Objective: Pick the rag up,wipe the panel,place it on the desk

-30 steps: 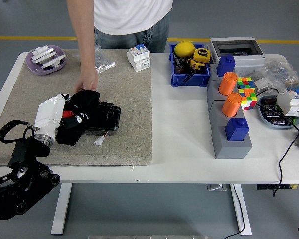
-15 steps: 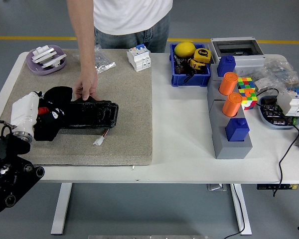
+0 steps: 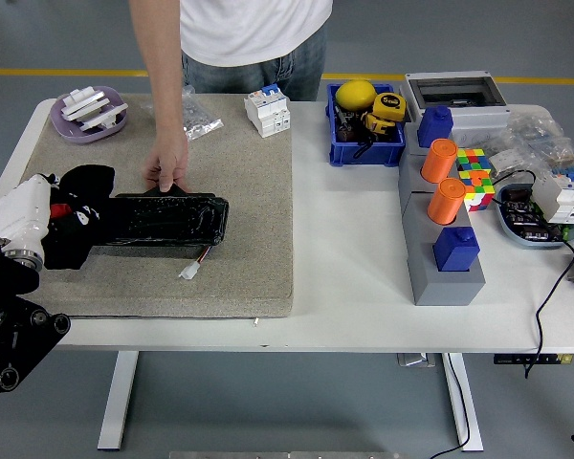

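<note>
So the left hand [image 3: 53,215] gripped the black rag [image 3: 81,212] at the glossy panel's [image 3: 167,219] left end; a person's hand [image 3: 166,164] steadied its far edge.

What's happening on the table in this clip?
The left robot hand holds a black rag at the left end of a black panel lying on a beige mat, as in wiping. A person at the far side presses one hand on the panel's far edge, seemingly steadying it. The rag is not yet set down on the desk. The right arm is out of view.
</note>
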Motion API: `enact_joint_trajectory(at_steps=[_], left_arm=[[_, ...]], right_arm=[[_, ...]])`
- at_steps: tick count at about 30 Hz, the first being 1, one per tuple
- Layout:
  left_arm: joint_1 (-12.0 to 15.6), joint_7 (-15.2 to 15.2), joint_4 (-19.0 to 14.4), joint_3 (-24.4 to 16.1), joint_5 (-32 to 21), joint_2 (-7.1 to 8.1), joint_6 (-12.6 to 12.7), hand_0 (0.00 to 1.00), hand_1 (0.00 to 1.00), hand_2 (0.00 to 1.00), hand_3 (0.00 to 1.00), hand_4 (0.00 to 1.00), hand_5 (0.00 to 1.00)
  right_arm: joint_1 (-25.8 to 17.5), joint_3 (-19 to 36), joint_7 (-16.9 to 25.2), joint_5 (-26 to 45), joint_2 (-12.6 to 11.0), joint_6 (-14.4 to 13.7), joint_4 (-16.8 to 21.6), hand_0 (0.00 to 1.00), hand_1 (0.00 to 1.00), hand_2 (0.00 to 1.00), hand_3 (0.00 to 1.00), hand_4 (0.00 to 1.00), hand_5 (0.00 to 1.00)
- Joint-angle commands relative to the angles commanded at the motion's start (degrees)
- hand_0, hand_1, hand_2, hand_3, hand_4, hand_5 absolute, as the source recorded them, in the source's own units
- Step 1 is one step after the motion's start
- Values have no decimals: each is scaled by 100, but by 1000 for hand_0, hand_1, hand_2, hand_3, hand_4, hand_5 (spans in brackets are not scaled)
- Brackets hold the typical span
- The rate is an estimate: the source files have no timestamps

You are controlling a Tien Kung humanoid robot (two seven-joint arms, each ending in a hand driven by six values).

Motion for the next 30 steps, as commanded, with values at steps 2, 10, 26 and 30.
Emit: enact_joint_trajectory(at_steps=[2,10,26,30], left_arm=[[-1,10,-52,65,15,-26,-2,315,165,450,409,76,2],[-14,68,-382,453,100,-158,0,315,167,450,409,75,2],[-66,284,-1083,1273,304,-301,-83,316,169,449,409,76,2],[-83,321,-1168,1519,319,-354,-108,317,170,449,408,74,2]], right_arm=[[2,-3,1,0,0,2,0,716,665,693,644,998,564],[6,-8,7,0,-8,4,0,716,664,693,643,998,564],[-5,60,-15,-66,-17,4,-7,715,665,693,644,998,564],[-3,57,-13,-72,-23,6,-6,716,665,693,643,998,564]])
